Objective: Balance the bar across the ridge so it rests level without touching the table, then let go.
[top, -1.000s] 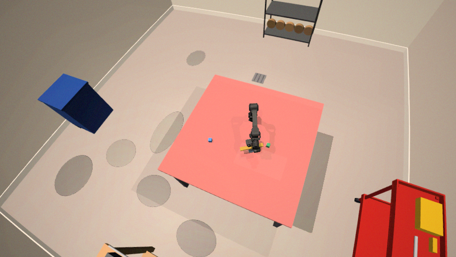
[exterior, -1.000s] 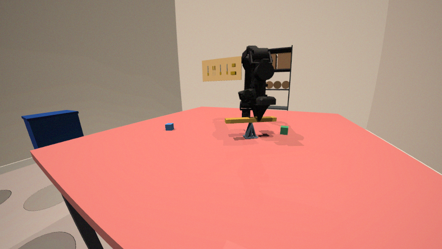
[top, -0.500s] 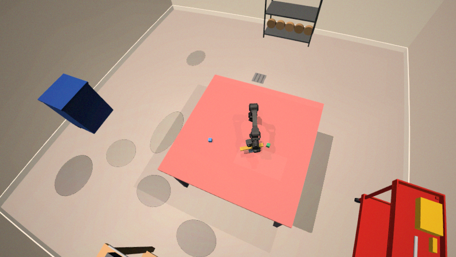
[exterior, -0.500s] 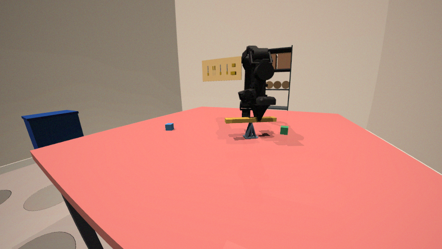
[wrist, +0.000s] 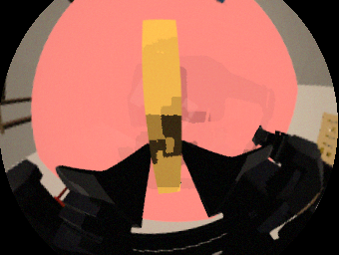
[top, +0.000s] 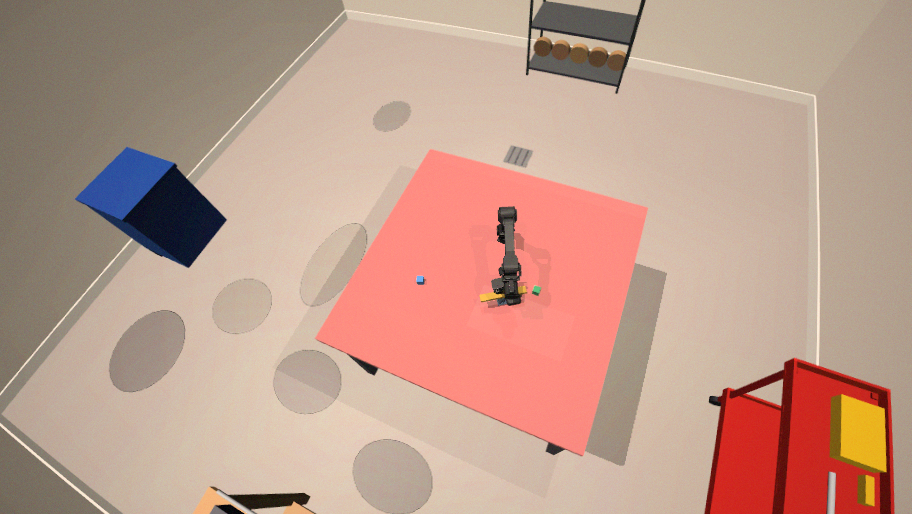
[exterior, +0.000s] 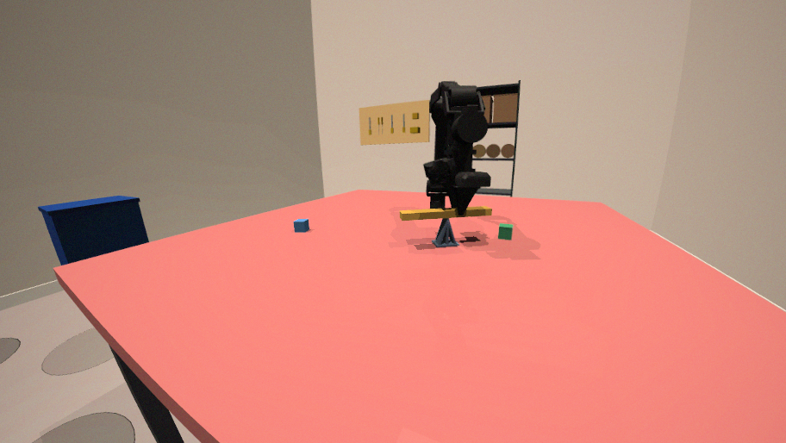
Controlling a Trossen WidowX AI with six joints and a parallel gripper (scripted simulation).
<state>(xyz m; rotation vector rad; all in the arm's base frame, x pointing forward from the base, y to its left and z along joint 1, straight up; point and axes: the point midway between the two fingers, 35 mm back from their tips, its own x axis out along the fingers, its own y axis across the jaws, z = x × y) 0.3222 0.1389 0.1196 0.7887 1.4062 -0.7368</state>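
The yellow bar (top: 491, 297) (exterior: 419, 215) (wrist: 161, 75) lies across the top of the blue-grey ridge (exterior: 445, 235), with the ridge top near its middle. The bar looks about level in the exterior view, and both ends are above the table. My gripper (exterior: 461, 213) (wrist: 166, 144) points down over the bar, a little right of the ridge top. Its fingers stand just open, very close on both sides of the bar; any gap is too small to make out. The ridge is hidden in the wrist view, and the arm covers part of the bar in the top view.
A green cube (top: 536, 290) (exterior: 505, 231) stands on the red table (top: 415, 344) (exterior: 330, 330), just beyond the bar's right end. A blue cube (top: 420, 279) (exterior: 301, 225) stands farther off to the left.
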